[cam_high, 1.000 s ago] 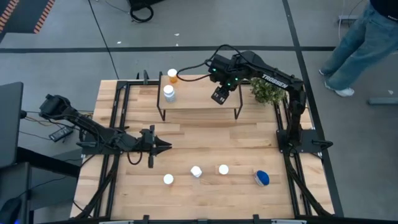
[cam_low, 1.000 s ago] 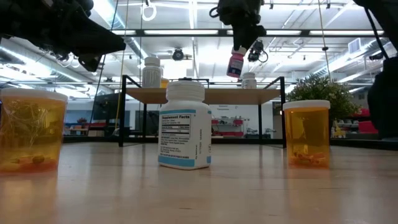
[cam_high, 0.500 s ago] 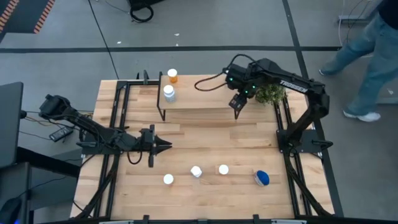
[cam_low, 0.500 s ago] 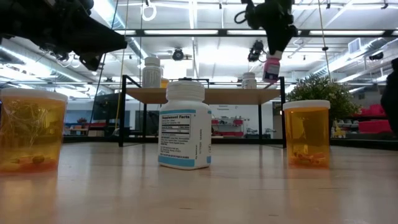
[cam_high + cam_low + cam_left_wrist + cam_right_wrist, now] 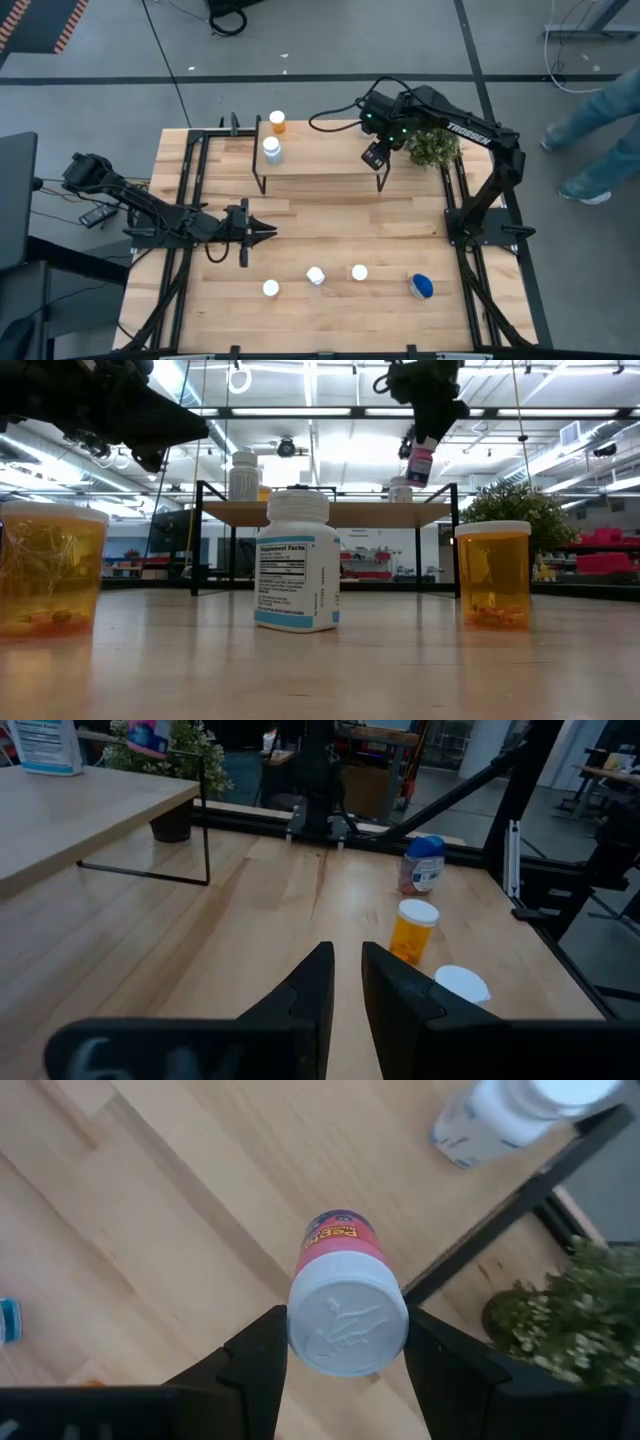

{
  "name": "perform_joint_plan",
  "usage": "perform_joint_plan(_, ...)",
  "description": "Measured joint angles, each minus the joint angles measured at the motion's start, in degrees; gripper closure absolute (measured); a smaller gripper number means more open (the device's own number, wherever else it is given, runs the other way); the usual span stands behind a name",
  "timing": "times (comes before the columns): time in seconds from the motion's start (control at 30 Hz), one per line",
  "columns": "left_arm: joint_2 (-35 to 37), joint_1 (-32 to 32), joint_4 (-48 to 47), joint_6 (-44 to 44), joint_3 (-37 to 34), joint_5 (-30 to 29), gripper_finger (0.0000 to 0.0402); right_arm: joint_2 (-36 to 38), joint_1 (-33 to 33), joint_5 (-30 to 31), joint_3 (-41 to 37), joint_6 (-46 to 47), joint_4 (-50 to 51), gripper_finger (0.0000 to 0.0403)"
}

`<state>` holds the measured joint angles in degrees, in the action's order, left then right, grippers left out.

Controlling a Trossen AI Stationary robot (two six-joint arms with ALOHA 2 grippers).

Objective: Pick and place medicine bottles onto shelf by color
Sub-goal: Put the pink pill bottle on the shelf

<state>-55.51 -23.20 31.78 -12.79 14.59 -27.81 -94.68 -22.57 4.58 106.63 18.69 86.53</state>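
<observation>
A pink medicine bottle (image 5: 421, 462) with a white cap is in my right gripper (image 5: 375, 155), which is shut on it above the right end of the shelf (image 5: 320, 160). On the shelf stand an orange bottle (image 5: 277, 122), a white one (image 5: 271, 150) and another white one (image 5: 400, 488) near the right end. Three white-capped bottles (image 5: 316, 275) and a blue-topped one (image 5: 421, 287) stand near the table's near edge. My left gripper (image 5: 268, 233) waits well above the table's left half, fingers nearly together on nothing. My right gripper pinches the pink bottle at its white cap end (image 5: 347, 1325) between the two fingers (image 5: 262, 1355), one on each side. The fingers come from above, pointing down, and the body points away from the wrist. The bottle hangs slightly tilted, lifted clear above the shelf top.
A potted plant (image 5: 432, 148) stands just right of the shelf's right end. Black metal rails (image 5: 185, 200) run along the table's left and right sides. A person's legs (image 5: 600, 130) show on the floor beyond the right edge. Bare wood lies between shelf and near bottles.
My right gripper carried the pink bottle along above the shelf toward the table's right edge, then came back a little to the left and slightly up. It stayed shut on the bottle. The person on the floor walked farther right.
</observation>
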Motion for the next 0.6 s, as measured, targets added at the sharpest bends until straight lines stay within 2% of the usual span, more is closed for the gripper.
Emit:
perform_joint_plan(0.23,0.00,0.00,-0.04,0.58,0.00,0.00,0.0344,-4.79,-1.65,-2.39,0.00,-1.57,0.73,0.0212)
perform_joint_plan(0.6,0.00,0.00,-0.08,0.35,0.00,0.00,0.0340,-5.11,-3.74,-3.30,0.09,-1.57,0.95,0.0212)
